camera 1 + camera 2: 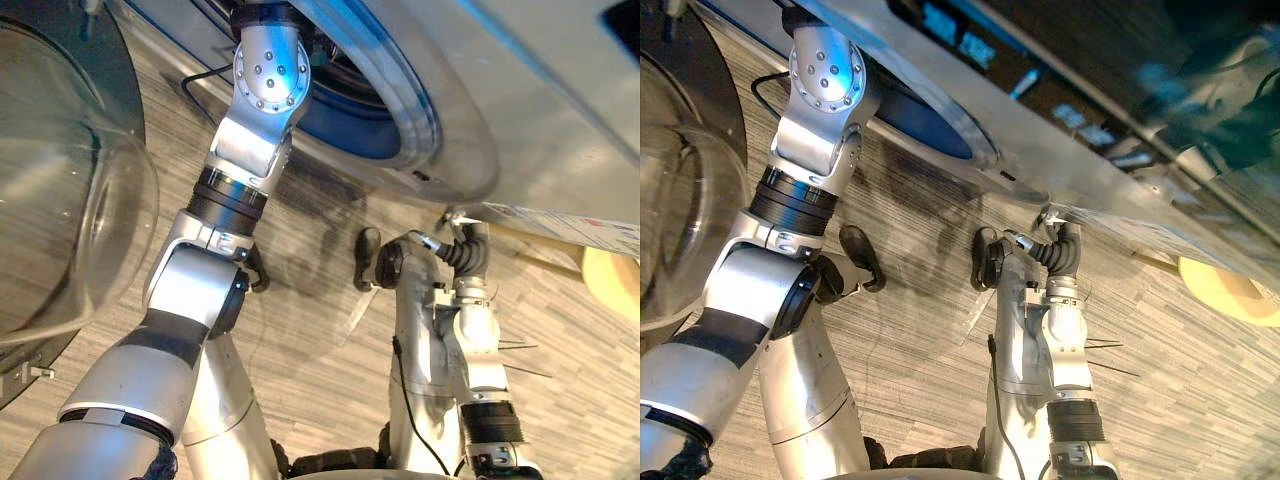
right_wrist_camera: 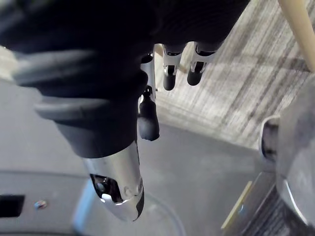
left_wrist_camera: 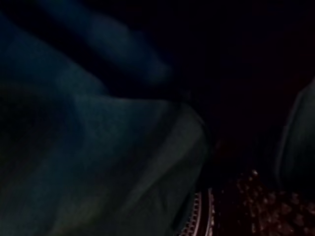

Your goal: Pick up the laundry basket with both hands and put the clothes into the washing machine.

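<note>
**Q:** Fig. 1. Where do the clothes lie at this stage?

**A:** Dark blue-green cloth (image 3: 98,162) lies inside the washing machine (image 1: 560,110), beside the perforated drum wall (image 3: 256,196) (see the left wrist view). The left arm (image 1: 262,75) reaches through the round opening (image 1: 350,125). The left hand is hidden within, so whether it has hold of the cloth cannot be told.

**Q:** And the other side?

**A:** The right hand (image 2: 169,78) hangs outside, below the machine's front, with its fingers loosely extended and holding nothing.

**Q:** What remains?

**A:** By judgement, loading is under way or near its end. The glass door (image 1: 70,200) stands open. A tan rounded object (image 1: 612,280) on the floor may be the basket, but that cannot be confirmed.
</note>
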